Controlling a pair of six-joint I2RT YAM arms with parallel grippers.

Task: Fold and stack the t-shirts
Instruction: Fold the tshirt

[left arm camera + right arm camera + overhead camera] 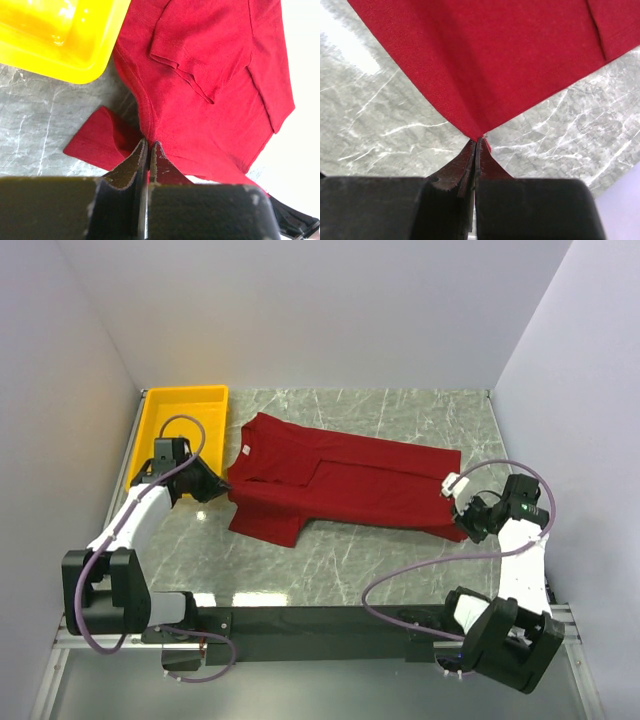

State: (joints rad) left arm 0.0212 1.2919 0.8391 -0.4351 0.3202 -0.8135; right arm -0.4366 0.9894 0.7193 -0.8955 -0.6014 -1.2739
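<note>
No readable text, brand, number or sign is showing anywhere. The small white neck label (pixel 243 450) on the dark red t-shirt (pixel 350 485) is showing too small to read.

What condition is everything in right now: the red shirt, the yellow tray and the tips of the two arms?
t-shirt: lying on the table, partly folded lengthwise, pinched at both ends.
left end effector: shut on the t-shirt at its collar end.
right end effector: shut on a corner at the t-shirt's hem end.
yellow tray: upright beside the collar, nothing seen inside.
</note>
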